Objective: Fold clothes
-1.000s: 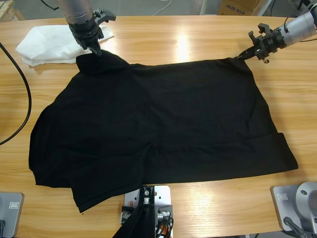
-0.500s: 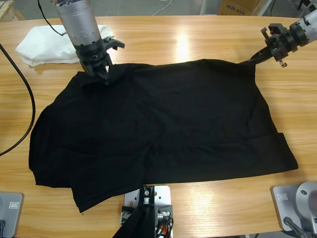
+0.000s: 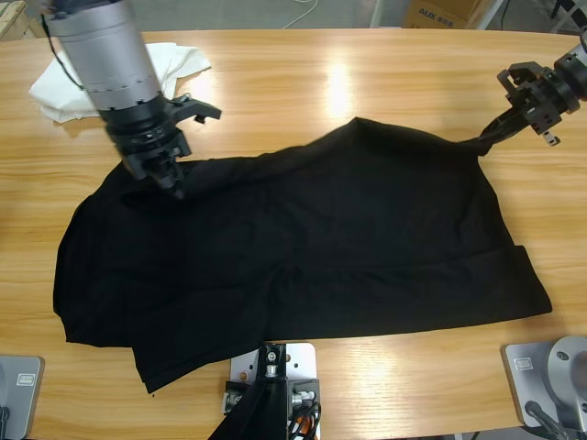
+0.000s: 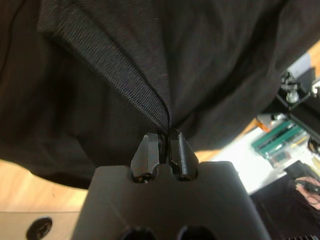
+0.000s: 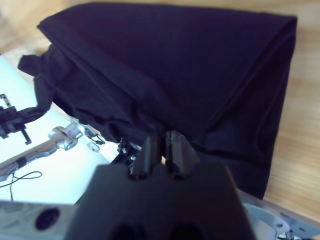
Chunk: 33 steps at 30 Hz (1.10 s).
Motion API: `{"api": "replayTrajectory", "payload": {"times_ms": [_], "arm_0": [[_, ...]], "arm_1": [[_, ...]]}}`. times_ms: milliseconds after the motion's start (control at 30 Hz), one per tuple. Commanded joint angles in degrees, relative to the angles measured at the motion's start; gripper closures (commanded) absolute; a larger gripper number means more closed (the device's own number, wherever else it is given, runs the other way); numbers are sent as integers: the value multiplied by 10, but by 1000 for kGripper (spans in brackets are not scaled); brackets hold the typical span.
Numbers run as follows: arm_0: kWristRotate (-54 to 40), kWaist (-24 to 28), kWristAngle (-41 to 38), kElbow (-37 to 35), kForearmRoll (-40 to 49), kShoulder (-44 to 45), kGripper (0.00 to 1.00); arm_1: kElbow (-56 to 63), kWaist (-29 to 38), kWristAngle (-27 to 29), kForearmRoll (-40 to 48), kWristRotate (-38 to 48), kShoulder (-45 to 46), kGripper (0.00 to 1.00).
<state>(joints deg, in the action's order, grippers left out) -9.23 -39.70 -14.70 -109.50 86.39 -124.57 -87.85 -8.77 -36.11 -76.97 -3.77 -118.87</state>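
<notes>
Black jaws of the left gripper (image 4: 164, 144) are pinched tight on a ribbed hem of the black T-shirt (image 3: 303, 247), whose cloth hangs ahead of them and drapes down onto the wooden table (image 3: 367, 73). Behind that arm lies a white garment (image 3: 69, 82). Across the shirt, the right gripper (image 3: 495, 131) is clamped on a drawn-out corner of the same fabric, the body of it spread flat beyond its jaws.

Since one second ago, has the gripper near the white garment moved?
Yes. That gripper, shut on the black T-shirt, has moved away from the white garment toward the table's near edge, dragging the fabric along.
</notes>
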Motion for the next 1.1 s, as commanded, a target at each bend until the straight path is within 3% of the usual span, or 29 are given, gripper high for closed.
{"api": "replayTrajectory", "payload": {"times_ms": [33,567,1100], "arm_0": [[21,-19,-15,39,86,43,1000],[29,-76,-32,121,86,78,1000],[43,-107,-65,178,86,117,1000]], "arm_1": [[43,9,29,-28,11,55,1000],[133,9,76,-45,47,129,1000],[165,9,129,-48,54,124,1000]]}}
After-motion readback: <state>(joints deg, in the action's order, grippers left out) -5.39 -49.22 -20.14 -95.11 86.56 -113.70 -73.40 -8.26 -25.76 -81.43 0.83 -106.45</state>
